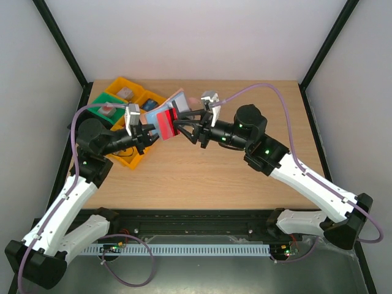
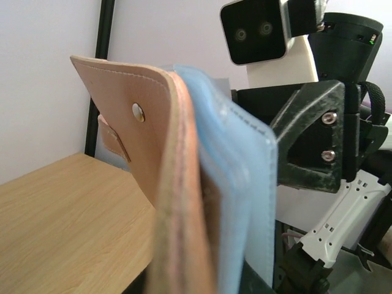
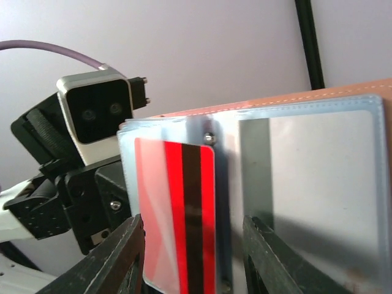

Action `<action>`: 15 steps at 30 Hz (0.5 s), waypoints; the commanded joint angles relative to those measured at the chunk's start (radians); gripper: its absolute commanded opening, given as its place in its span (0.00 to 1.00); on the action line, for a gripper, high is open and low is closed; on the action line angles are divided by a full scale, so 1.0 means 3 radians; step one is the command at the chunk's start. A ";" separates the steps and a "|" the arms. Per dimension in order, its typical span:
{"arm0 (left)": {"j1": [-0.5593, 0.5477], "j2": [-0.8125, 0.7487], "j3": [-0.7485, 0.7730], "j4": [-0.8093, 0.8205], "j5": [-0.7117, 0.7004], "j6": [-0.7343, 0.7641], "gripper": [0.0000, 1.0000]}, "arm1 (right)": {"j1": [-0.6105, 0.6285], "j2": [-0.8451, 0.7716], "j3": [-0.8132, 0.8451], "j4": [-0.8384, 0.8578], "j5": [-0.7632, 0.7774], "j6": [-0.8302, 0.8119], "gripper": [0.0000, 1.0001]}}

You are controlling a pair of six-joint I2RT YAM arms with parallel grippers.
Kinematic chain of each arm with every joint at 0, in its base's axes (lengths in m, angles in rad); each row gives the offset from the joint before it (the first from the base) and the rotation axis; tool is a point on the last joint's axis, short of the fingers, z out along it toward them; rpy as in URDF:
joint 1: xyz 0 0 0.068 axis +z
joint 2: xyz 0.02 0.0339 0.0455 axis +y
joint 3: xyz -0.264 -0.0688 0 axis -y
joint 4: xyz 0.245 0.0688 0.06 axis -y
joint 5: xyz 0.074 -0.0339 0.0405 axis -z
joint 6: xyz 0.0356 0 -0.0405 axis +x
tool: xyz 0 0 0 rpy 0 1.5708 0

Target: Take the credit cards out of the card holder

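My left gripper (image 1: 146,132) is shut on the tan leather card holder (image 1: 173,103) and holds it open, upright above the table. In the left wrist view the holder (image 2: 147,141) shows its snap dot and light blue-grey sleeves (image 2: 248,196); the holder hides the left fingers. A red card with a black stripe (image 3: 184,214) sits in a clear sleeve of the holder (image 3: 343,92), and it also shows from above (image 1: 166,125). My right gripper (image 3: 193,263) is open, its fingers (image 3: 116,257) standing either side of the red card without closing on it. It also shows in the top view (image 1: 182,128).
Yellow trays (image 1: 122,86) and a green tray (image 1: 96,101) with small blocks stand at the table's back left, just behind and under the left gripper. Another yellow tray (image 1: 131,160) lies below the left wrist. Black frame posts stand at the table corners.
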 commanded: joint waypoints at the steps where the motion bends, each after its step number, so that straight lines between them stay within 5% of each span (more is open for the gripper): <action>1: -0.0015 -0.0053 -0.0018 0.0294 0.0128 -0.0067 0.02 | 0.0011 -0.0049 0.0074 -0.0190 0.0328 -0.0131 0.43; 8: -0.0014 -0.0075 -0.0029 0.0291 0.0169 -0.0080 0.02 | 0.0013 0.0136 0.0150 -0.0192 -0.0119 -0.0087 0.48; 15: -0.0027 -0.0066 -0.0098 0.0362 0.0111 -0.0195 0.02 | 0.0013 0.0315 0.0105 0.0210 -0.0451 0.0251 0.23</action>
